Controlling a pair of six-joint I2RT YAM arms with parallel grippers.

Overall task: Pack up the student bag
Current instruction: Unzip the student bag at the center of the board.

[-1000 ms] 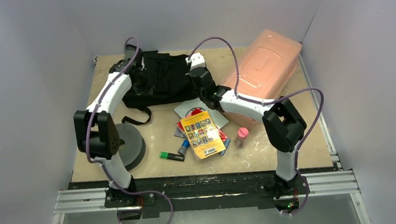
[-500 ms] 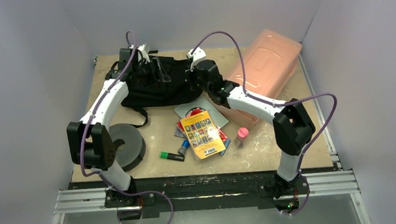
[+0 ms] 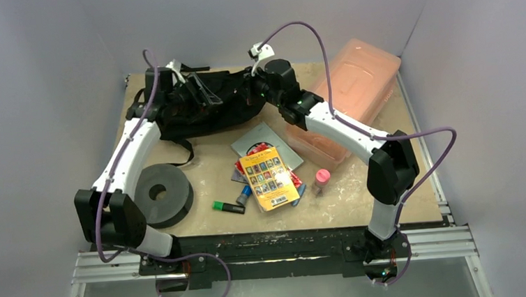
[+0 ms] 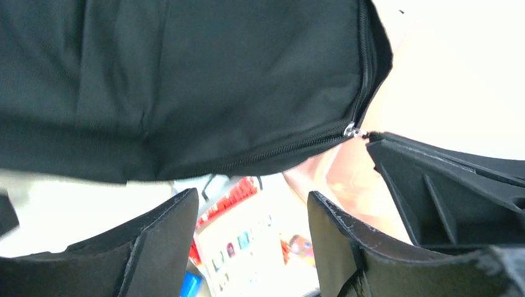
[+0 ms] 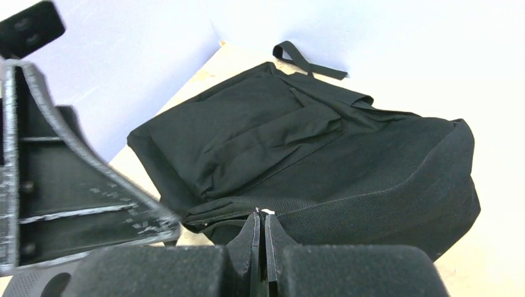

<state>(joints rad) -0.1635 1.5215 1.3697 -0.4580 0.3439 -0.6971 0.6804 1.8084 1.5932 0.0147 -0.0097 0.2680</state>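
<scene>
The student bag point(image 3: 209, 114), a soft black backpack, lies at the back left of the table. My right gripper point(image 3: 251, 92) is at the bag's right end. In the right wrist view its jaws point(image 5: 260, 218) are shut on the small silver zipper pull point(image 5: 266, 212) at the seam of the bag point(image 5: 322, 148). My left gripper point(image 3: 197, 97) hovers over the bag's top, open, with nothing between its fingers point(image 4: 167, 229). In the left wrist view the bag point(image 4: 186, 80) hangs above the fingers, its zipper pull point(image 4: 350, 130) meeting the right gripper's body point(image 4: 446, 192).
A translucent pink box point(image 3: 354, 90) stands at the back right. A dark foam ring point(image 3: 158, 193) lies front left. Mid-table lie a yellow book point(image 3: 269, 178) on other books, a grey sleeve point(image 3: 263, 140), a green highlighter point(image 3: 228, 207), a blue marker point(image 3: 245, 194) and a pink-capped bottle point(image 3: 322, 180).
My left gripper went from shut to open and reached farther back over the bag. The right gripper moved toward the back wall along the bag's right end, staying shut.
</scene>
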